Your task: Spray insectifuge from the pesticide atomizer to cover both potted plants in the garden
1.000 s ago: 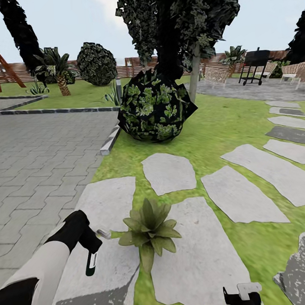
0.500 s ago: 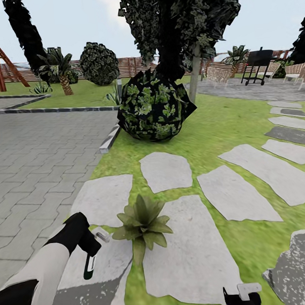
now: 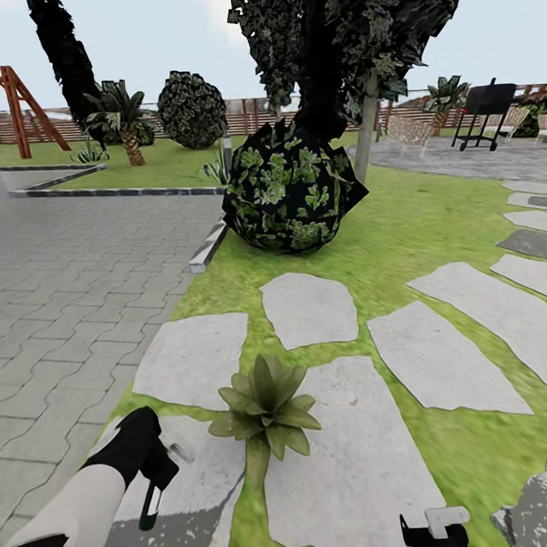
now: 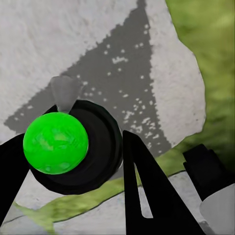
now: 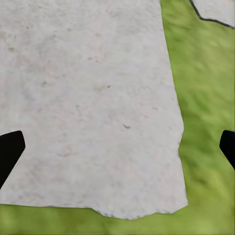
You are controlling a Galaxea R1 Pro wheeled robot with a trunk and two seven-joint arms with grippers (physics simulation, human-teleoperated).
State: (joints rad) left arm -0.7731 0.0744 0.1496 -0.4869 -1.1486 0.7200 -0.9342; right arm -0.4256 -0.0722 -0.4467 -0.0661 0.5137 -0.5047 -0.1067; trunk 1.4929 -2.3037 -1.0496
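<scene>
Atomizer (image 4: 68,147) clamped in left gripper (image 4: 73,161) (beside potted plant (image 3: 266,411))

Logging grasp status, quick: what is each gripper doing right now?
Left gripper: shut on the atomizer.
Right gripper: open, holding nothing.

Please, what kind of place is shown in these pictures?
Most likely a home garden: green lawn crossed by grey stepping stones, a small potted plant beside them, a paved area, and a brown wooden fence far behind.
</scene>
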